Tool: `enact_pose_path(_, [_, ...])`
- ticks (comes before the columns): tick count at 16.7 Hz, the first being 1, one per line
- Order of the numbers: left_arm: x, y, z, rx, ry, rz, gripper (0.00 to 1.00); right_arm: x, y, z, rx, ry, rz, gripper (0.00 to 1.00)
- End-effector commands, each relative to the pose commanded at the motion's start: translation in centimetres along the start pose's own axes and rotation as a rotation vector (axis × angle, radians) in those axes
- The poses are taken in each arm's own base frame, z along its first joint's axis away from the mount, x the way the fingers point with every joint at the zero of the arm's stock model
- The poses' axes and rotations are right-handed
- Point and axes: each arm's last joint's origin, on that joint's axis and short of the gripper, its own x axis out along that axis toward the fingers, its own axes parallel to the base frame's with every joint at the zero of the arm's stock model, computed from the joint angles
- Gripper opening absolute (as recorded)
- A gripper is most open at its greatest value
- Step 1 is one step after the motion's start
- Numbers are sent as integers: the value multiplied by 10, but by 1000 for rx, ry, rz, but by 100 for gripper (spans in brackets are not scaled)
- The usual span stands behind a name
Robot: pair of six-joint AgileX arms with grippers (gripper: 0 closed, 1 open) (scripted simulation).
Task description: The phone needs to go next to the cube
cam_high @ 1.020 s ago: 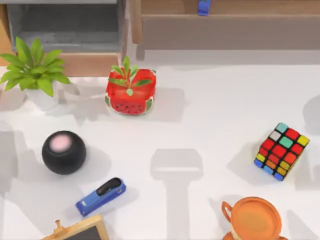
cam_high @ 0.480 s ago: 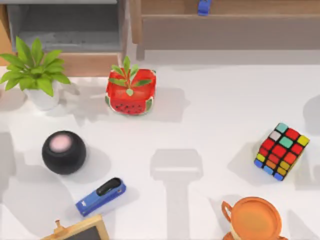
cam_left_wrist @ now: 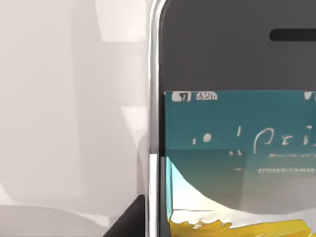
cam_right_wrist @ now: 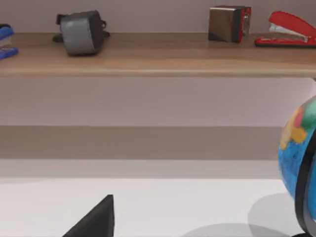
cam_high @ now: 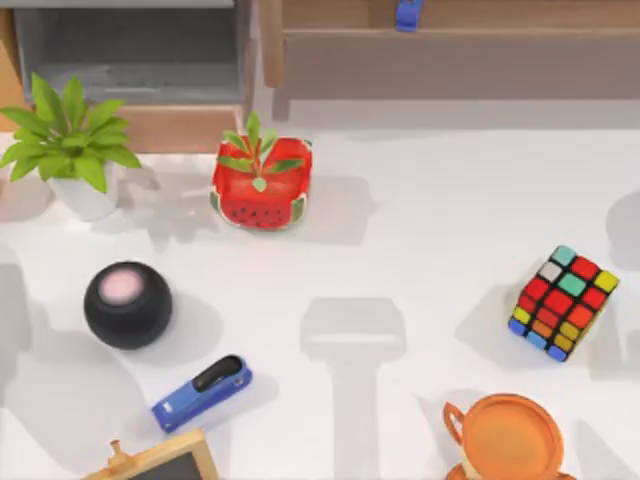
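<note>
The cube (cam_high: 563, 303), a puzzle cube with red, orange, blue, yellow and teal stickers, rests on the white table near its right edge in the top view. The phone (cam_left_wrist: 237, 123) appears very close in the left wrist view, with a silver edge, a dark bezel and a lit teal screen, against a white surface. A dark piece of my left gripper (cam_left_wrist: 129, 222) pokes in beside the phone's edge. In the right wrist view a dark piece of my right gripper (cam_right_wrist: 94, 219) hangs above the white table, facing a wooden shelf.
On the table stand a watermelon-patterned planter (cam_high: 261, 183), a leafy potted plant (cam_high: 68, 140), a black round speaker (cam_high: 127, 304), a blue stapler (cam_high: 201, 392), an orange cup (cam_high: 510, 440) and a wooden-framed board (cam_high: 160, 462). A globe (cam_right_wrist: 298, 148) and a shelf (cam_right_wrist: 158, 54) face the right wrist.
Nothing on the table has moved. Only the grey shadows at the table's left edge have shifted slightly.
</note>
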Motion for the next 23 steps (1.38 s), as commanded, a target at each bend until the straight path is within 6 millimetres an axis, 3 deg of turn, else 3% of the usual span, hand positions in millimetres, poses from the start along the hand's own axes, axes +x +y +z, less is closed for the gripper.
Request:
enact_pose_path(4, [0, 0, 0, 0, 0, 0, 2, 0, 0, 0, 0, 0, 0, 100])
enact_pose_path(5, [0, 0, 0, 0, 0, 0, 0, 0, 0, 0, 0, 0, 0, 100])
enact_pose_path(12, [0, 0, 0, 0, 0, 0, 0, 0, 0, 0, 0, 0, 0, 100])
enact_pose_path(13, [-10, -3, 2, -1, -28, -11, 0, 0, 0, 0, 0, 0, 0, 100])
enact_pose_path(19, [-23, -20, 8, -13, -61, 1, 0, 0, 0, 0, 0, 0, 0, 100])
enact_pose_path(23, [-35, -17, 10, -6, -86, 16, 0, 0, 0, 0, 0, 0, 0, 100])
